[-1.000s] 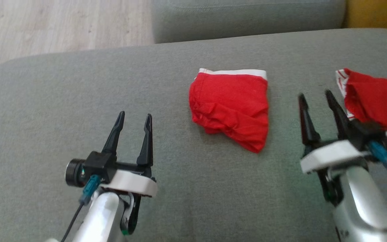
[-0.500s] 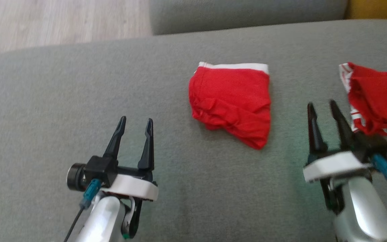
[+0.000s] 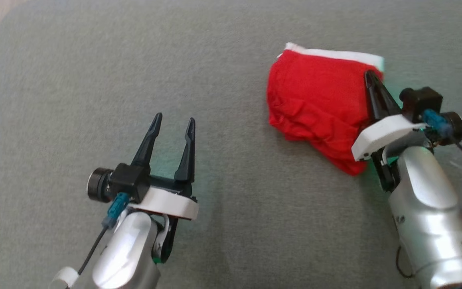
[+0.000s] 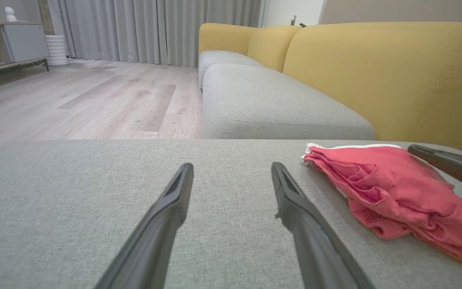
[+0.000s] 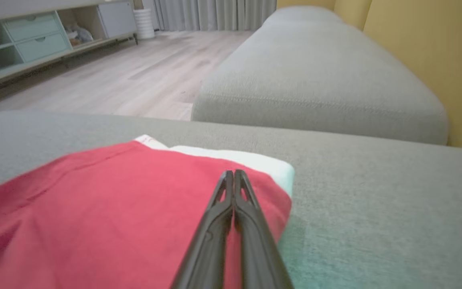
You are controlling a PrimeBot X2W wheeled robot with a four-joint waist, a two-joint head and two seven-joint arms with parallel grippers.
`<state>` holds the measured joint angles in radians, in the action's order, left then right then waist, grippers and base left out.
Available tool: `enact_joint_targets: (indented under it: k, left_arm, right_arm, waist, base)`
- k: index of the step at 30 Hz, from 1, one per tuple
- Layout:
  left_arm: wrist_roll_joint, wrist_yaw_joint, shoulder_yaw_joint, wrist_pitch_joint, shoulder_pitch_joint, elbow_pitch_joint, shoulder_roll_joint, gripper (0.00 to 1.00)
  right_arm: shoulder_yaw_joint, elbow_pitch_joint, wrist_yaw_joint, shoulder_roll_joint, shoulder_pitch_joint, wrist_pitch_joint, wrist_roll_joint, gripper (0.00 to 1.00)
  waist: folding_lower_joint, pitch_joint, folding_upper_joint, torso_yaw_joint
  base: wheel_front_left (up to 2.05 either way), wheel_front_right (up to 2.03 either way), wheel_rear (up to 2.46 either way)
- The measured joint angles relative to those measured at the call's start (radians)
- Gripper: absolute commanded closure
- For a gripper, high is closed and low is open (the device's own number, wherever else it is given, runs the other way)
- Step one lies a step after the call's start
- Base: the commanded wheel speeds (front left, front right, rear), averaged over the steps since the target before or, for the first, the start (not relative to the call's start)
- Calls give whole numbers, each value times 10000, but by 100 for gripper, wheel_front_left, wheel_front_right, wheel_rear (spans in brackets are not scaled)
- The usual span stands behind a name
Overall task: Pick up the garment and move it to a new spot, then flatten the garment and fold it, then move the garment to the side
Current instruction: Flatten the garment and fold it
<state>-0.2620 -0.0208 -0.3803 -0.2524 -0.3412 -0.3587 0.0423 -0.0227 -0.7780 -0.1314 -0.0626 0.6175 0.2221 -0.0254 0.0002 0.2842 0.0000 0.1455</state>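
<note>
**A:** Two seat cushions, is it?

**B:** Yes. The near grey cushion [image 3: 94, 60] spreads across the head view, and everything lies on it. A second grey cushion [image 4: 263, 104] sits beyond it. The yellow backrest [image 4: 375, 72] runs along their side, and the pale wooden floor [image 4: 74, 100] reaches out to the curtains [image 4: 155, 28].

**A:** And the garment?

**B:** The red garment [image 3: 315, 92] lies folded on the near cushion, right of the middle in the head view. Its near edge is rumpled into ridges, and the rest is fairly smooth.

**A:** What about the arms?

**B:** The right gripper [image 3: 369, 74] lies over the garment's right side, with its silver forearm coming in from the lower right. Its two dark fingers are pressed together with no gap between them. In its own wrist view the right gripper's tips sit on the red cloth. I cannot tell whether any fabric is caught between them.

**A:** And the left?

**B:** The left gripper [image 3: 175, 118] sits over bare cushion, well to the left of the garment. Its fingers are spread wide with nothing between them.

**A:** Anything smaller?

**B:** The white waistband [image 3: 335, 53] runs along the garment's far edge. The right fingertips stop just short of it.
</note>
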Motion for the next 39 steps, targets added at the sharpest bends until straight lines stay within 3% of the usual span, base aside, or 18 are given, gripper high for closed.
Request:
enact_joint_targets:
  k: [8, 15, 19, 22, 29, 39]
  left_arm:
    - [-67, -61, -36, 0, -231, -31, -4, 0]
    - [-111, -69, -33, 0, -228, -109, -4, 0]
    - [-130, -69, -48, 0, -227, -119, -6, 0]
    - [-217, -69, -100, 0, -226, -119, -6, 0]
    - [-282, -73, -132, 0, -222, -138, -4, 0]
    - [-178, -105, 2, 0, -201, -255, -4, 0]
  right_arm:
    - [44, -2546, 0, -140, 1081, 119, -364, 100]
    - [-698, -2406, 0, -113, 1131, 257, -94, 100]
    - [-2159, -1164, 0, -115, 1084, 288, 888, 100]
    - [-3285, -915, 0, -82, 965, 288, 1365, 100]
    - [-5567, -2042, 0, -88, 654, 128, 2222, 100]
    - [-8046, -2272, 0, -44, 715, -157, 4324, 100]
  waist:
    - [-1, 294, 0, 289]
    - [-2, -25, 0, 176]
    - [-3, -195, 0, 137]
    - [-3, -230, 0, 198]
    - [-3, -242, 0, 438]
    - [-3, -466, 0, 144]
  base:
    - [0, 0, 0]
    - [0, 0, 0]
    - [0, 0, 0]
    - [0, 0, 0]
    - [0, 0, 0]
    - [0, 0, 0]
